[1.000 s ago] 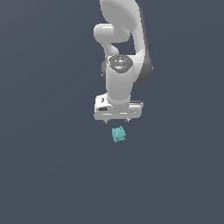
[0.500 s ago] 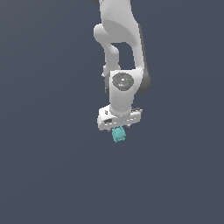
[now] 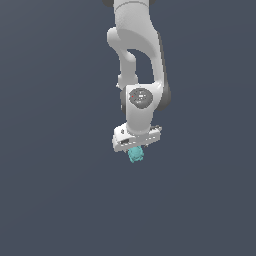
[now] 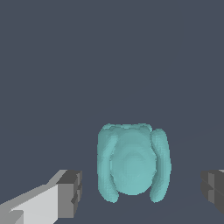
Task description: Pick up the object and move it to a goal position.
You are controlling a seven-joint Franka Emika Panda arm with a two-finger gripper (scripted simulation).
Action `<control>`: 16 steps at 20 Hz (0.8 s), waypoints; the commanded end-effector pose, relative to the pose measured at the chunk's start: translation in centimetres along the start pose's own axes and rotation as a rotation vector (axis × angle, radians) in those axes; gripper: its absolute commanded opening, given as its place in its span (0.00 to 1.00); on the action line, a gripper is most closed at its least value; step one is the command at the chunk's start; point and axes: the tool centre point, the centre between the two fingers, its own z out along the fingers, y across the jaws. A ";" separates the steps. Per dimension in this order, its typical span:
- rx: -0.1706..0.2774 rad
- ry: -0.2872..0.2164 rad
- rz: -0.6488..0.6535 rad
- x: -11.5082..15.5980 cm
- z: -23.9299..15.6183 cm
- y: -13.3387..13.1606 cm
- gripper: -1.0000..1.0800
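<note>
The object is a small teal knobbly blob [image 3: 135, 155] lying on the dark grey floor. In the exterior view it shows just under the white hand of my arm. My gripper [image 3: 135, 151] is right above it, low over the floor. In the wrist view the blob [image 4: 133, 167] sits between my two fingers. One fingertip [image 4: 70, 194] and the other fingertip [image 4: 213, 191] stand wide apart on either side of it, with a gap to each. The gripper [image 4: 141, 192] is open and touches nothing.
A plain dark grey floor [image 3: 60, 190] surrounds the blob on all sides. The white arm [image 3: 137, 55] rises above the gripper towards the top of the exterior view. No other objects show.
The arm has come down and tilted over the blob. The hand, which was above and apart from the blob, now straddles it. The blob has not moved.
</note>
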 end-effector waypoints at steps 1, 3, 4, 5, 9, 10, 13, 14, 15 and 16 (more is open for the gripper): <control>0.000 0.000 -0.001 0.0 0.5 0.0 0.96; 0.000 0.000 -0.002 0.0 1.2 0.0 0.96; 0.000 0.000 -0.002 -0.1 1.7 0.0 0.96; 0.000 0.000 -0.003 -0.1 2.3 0.0 0.96; 0.000 0.000 -0.005 -0.1 4.2 0.0 0.96; 0.000 0.000 -0.005 -0.1 4.5 -0.1 0.96; 0.000 0.000 -0.005 0.0 5.0 0.0 0.96; 0.000 0.000 -0.005 0.0 5.0 0.0 0.96; 0.000 0.000 -0.005 0.0 5.0 0.0 0.00; 0.000 0.000 -0.005 0.0 5.0 0.0 0.00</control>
